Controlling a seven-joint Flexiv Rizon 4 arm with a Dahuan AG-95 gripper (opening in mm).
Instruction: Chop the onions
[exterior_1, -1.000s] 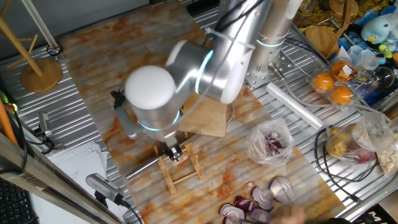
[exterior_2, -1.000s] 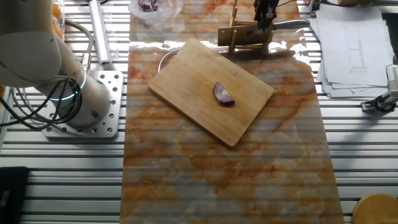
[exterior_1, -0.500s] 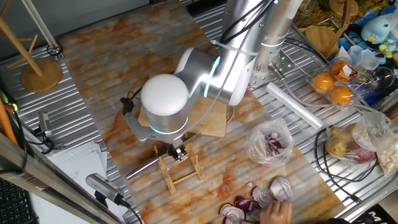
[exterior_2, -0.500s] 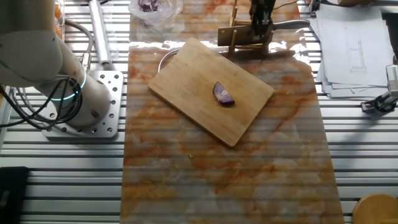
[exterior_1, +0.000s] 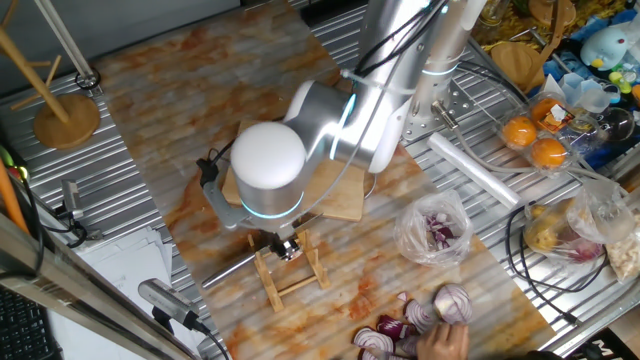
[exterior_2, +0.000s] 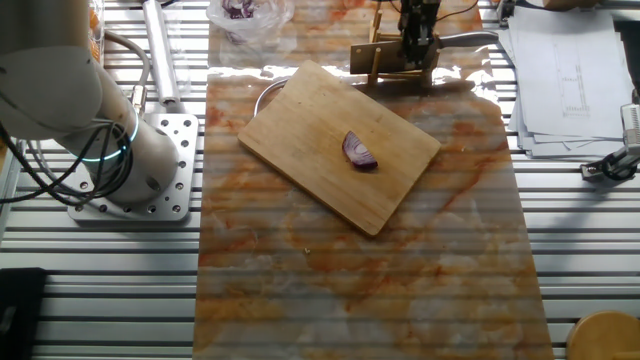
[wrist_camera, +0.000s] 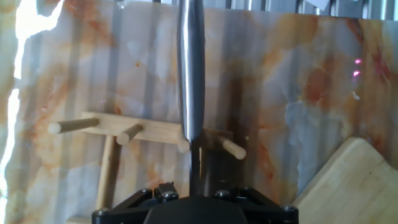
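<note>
A small red-purple onion wedge (exterior_2: 360, 150) lies cut face up in the middle of the wooden cutting board (exterior_2: 310, 120). My gripper (exterior_2: 416, 38) is away from it, low over a small wooden knife rack (exterior_2: 392, 58) at the mat's far edge. A knife rests on the rack, its steel handle (wrist_camera: 190, 68) pointing away from me in the hand view and its thin blade edge (wrist_camera: 195, 167) running back under the gripper body. The fingertips are hidden there, so the jaws' state does not show. In one fixed view the gripper (exterior_1: 284, 245) sits just above the rack (exterior_1: 290, 272).
A clear bag of purple onion pieces (exterior_1: 434, 230) and a group of bigger onion halves (exterior_1: 420, 318) lie near the rack, with a person's hand (exterior_1: 446, 342) by them. Oranges (exterior_1: 534, 140), cables and papers (exterior_2: 560, 70) ring the mat. The arm's base (exterior_2: 120, 160) stands beside the board.
The arm's elbow has swung over the board and the gripper has come down a little lower over the rack. The person's hand has moved in by the onion halves.
</note>
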